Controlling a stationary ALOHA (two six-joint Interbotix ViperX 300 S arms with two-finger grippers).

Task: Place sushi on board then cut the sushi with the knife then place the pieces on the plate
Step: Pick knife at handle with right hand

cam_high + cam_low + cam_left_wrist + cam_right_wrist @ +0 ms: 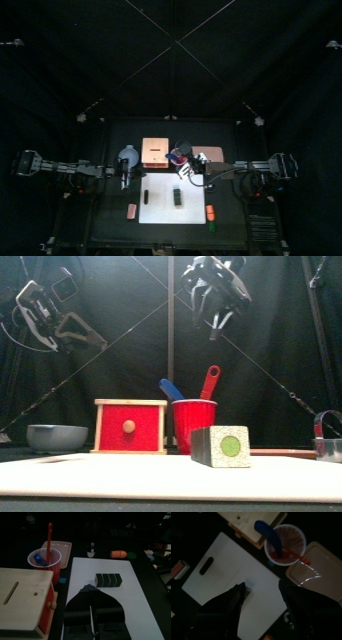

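A dark green sushi roll [181,198] [221,446] [109,579] lies on the white cutting board [163,190] [120,478] [143,597] [231,572]. Behind the board stands the red cup [179,157] [194,426] [45,558] [286,544], holding a blue knife [171,388] [268,529] and a red knife [210,381] [49,539]. The pink tray [211,154] [65,546] [319,567] sits beside the cup. My left gripper [127,178] [54,321] [90,588] hovers shut at the board's left edge. My right gripper [197,176] [218,296] [264,587] hangs open above the board's back edge, near the cup, with nothing between its jaws.
A wooden box with a red drawer front [155,151] [130,426] [23,597] stands left of the cup, and a blue-grey bowl [128,153] [56,437] further left. A metal cutter [329,436] is at the right. Small toy foods [131,210] [214,213] lie either side of the board.
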